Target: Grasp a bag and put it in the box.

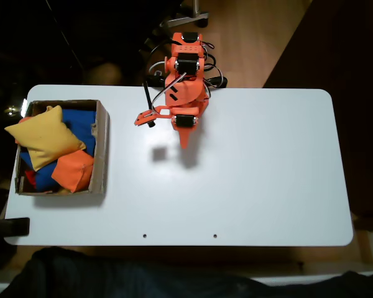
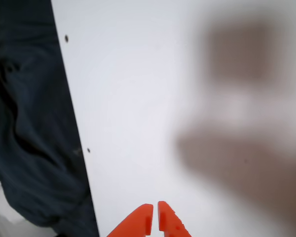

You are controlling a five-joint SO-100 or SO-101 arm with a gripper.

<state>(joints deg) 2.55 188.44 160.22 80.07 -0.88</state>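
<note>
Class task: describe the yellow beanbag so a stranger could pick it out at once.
In the fixed view, find the brown cardboard box at the white table's left end. The yellow bag lies on top inside, the only yellow one among blue and orange beanbags.

The table (image 1: 267,186) has a smooth, matt white top. The box (image 1: 102,149) at its left end in the fixed view is plain brown cardboard with raw, dull walls. The bag (image 1: 45,136) in it is soft yellow woven cloth. The gripper (image 2: 154,206) is orange plastic, slightly shiny.
</note>
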